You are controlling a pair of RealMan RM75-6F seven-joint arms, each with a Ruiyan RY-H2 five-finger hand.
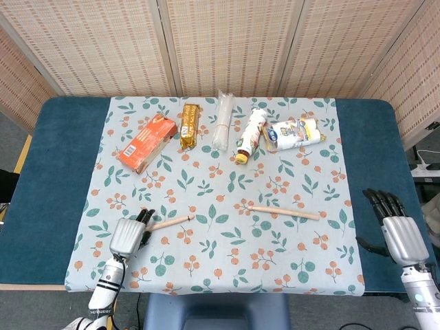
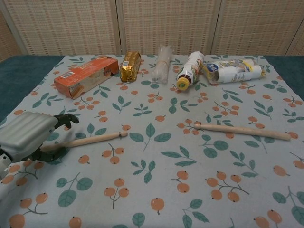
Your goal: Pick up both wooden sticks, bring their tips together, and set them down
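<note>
The left wooden stick (image 1: 172, 221) (image 2: 90, 139) lies on the patterned cloth, pointing slightly up to the right. My left hand (image 1: 129, 235) (image 2: 26, 135) sits over its left end. The fingers (image 2: 66, 118) arch above the stick and the thumb lies below it, without closing on it. The stick still rests on the cloth. The right wooden stick (image 1: 284, 212) (image 2: 242, 131) lies further right, nearly level. My right hand (image 1: 401, 234) hovers open over the blue table edge, well to the right of that stick, and only the head view shows it.
Along the far side of the cloth (image 1: 227, 265) lie an orange box (image 1: 146, 141), a gold packet (image 1: 190, 124), a clear plastic roll (image 1: 222, 120), a bottle (image 1: 249, 135) and a white packet (image 1: 294, 133). The blue table (image 1: 62, 165) shows on both sides.
</note>
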